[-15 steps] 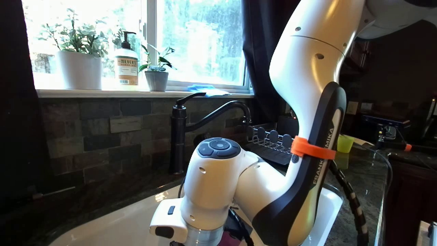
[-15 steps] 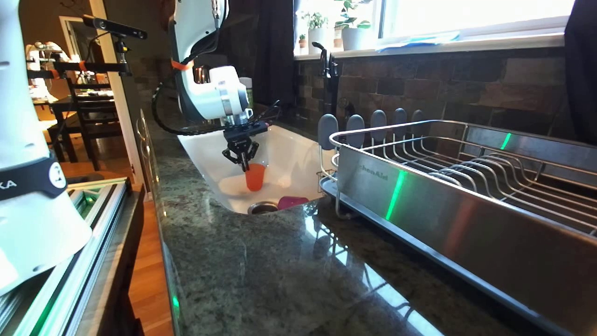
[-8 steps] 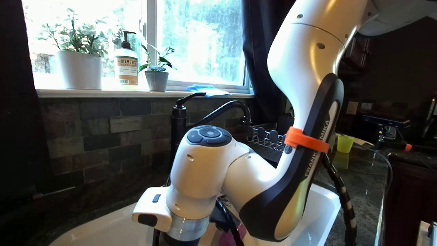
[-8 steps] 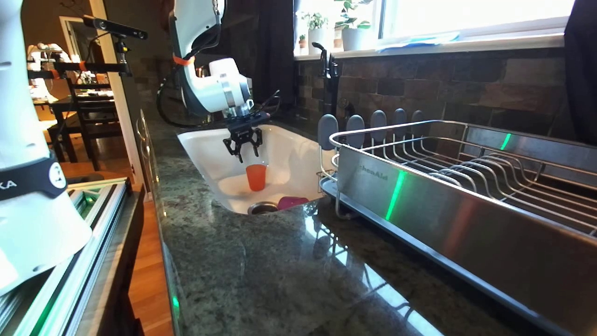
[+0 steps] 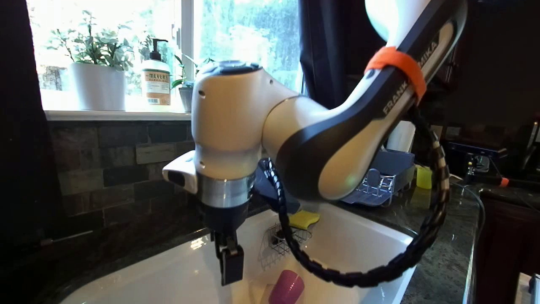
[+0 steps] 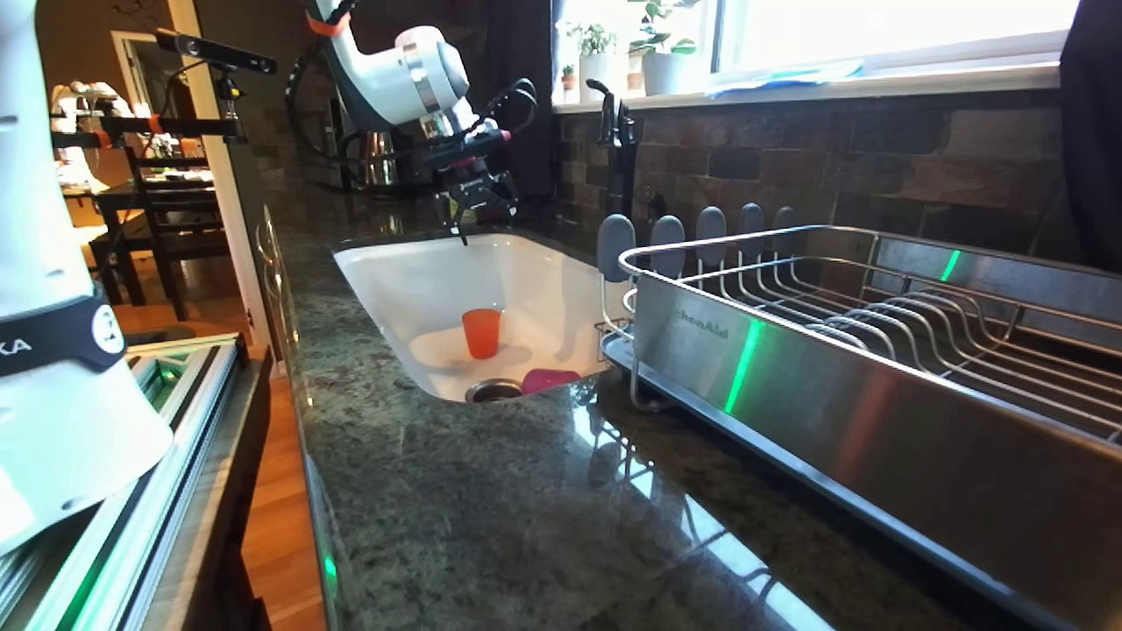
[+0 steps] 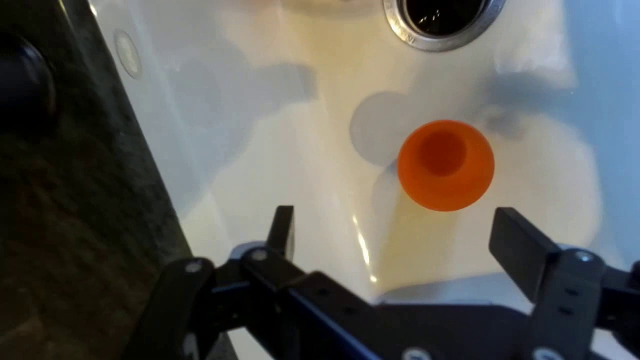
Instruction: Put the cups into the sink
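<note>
Above the sink (image 6: 561, 285), which holds the orange cup (image 6: 481, 334) and pink cup (image 5: 287, 287), the jaws stand apart; release is presumably complete. Next, the arm should fetch the green cup (image 5: 423, 176), far right on the surface (image 5: 454, 240).

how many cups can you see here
3: the orange cup stands upright in the sink, the magenta cup lies on its side there, and the yellow-green cup is on the counter by the dish rack. More could be hidden behind the arm.

Place: kitchen, apparently of a home | Signs: white sink (image 6: 552, 298), dark faucet (image 6: 621, 171), metal dish rack (image 6: 859, 386) | Also: pump bottle (image 5: 157, 84) and potted plants (image 5: 98, 82) on the windowsill (image 5: 130, 115)
</note>
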You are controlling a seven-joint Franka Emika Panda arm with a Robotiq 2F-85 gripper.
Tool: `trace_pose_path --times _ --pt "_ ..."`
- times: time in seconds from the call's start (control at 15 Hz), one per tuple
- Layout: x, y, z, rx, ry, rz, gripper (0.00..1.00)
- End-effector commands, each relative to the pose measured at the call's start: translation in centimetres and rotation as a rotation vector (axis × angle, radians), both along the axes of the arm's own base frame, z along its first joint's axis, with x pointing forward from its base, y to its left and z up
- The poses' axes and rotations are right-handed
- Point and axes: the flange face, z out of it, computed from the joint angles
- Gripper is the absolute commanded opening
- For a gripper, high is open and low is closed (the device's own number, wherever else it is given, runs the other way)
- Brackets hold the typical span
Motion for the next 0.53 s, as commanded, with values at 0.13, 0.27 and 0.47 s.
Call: trace_pose_path --times 0.13,0.27,0.47 --pt "-1.6 -2.6 6.9 0.041 0.025 -0.301 1.00" --pt "-1.7 -3.5 9.5 0.087 0.032 -0.400 1.00" --pt "-1.9 -4.7 12.8 0.156 0.048 -0.547 1.00"
